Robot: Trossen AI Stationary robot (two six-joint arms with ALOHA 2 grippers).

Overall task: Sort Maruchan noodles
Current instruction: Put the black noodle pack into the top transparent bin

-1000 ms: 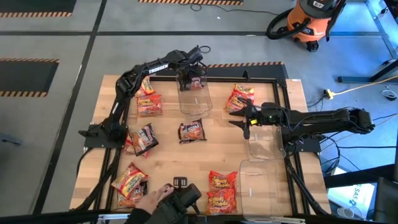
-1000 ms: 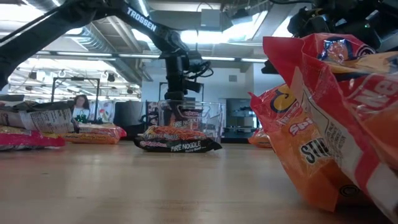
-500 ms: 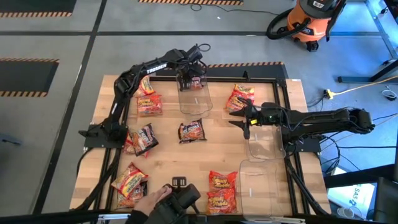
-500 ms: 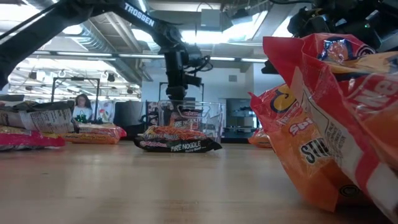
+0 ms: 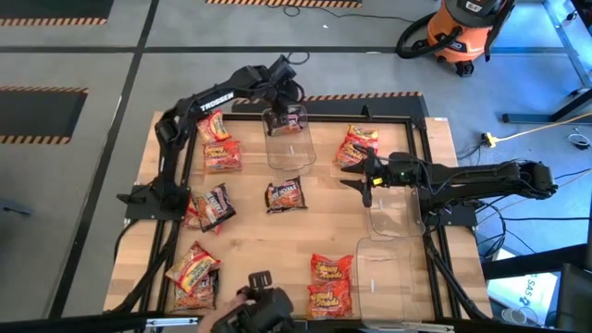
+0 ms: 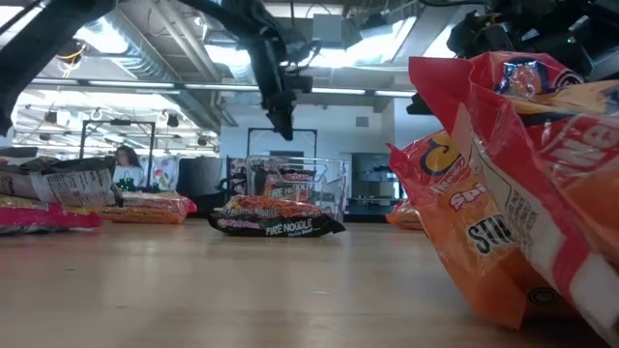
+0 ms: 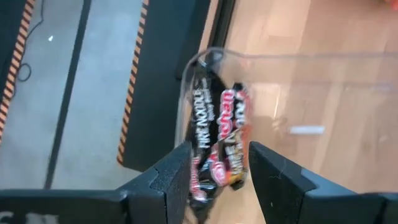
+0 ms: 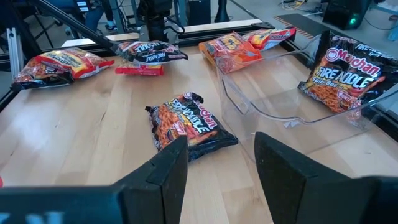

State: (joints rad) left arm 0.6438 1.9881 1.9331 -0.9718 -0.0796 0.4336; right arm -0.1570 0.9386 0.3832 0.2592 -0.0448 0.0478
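One dark packet partly hidden behind bin wall.

My wooden worktop has a black metal frame around it and stands on a grey concrete floor. Black and orange hazard tape marks the floor. An orange shop vacuum stands at the far side. Behind, I see ceiling lights, ducts, and a person far away.

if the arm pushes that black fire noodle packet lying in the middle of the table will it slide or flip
The black Fire Noodle packet lies flat on bare wood, so it would probably slide, not flip. Its crinkly wrapper looks light and may buckle.
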